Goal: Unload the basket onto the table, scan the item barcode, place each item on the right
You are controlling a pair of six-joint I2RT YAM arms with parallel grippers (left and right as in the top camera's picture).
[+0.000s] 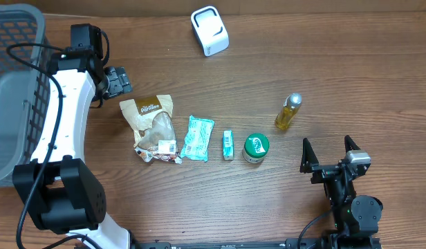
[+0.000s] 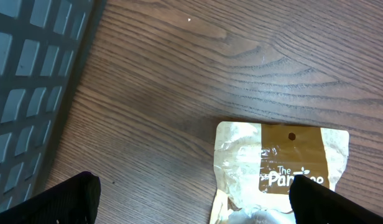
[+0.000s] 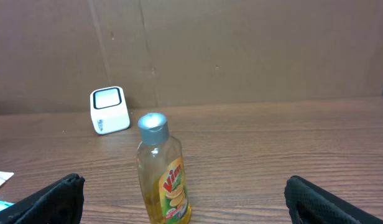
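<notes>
On the wooden table lie a brown snack pouch (image 1: 152, 124), a teal packet (image 1: 198, 137), a small teal box (image 1: 228, 145), a green-lidded jar (image 1: 256, 148) and a yellow Vim bottle (image 1: 288, 112) standing upright. A white scanner (image 1: 209, 30) sits at the far edge. My left gripper (image 1: 123, 81) hangs open just beyond the pouch's top edge; in the left wrist view the pouch (image 2: 285, 162) lies towards its right finger. My right gripper (image 1: 328, 144) is open, apart from the bottle, and faces the bottle (image 3: 161, 174) and the scanner (image 3: 109, 109). Neither holds anything.
A grey mesh basket (image 1: 12, 90) stands at the table's left edge, close beside the left arm; its wall (image 2: 30, 81) fills the left of the left wrist view. A brown cardboard wall (image 3: 241, 50) rises behind the table.
</notes>
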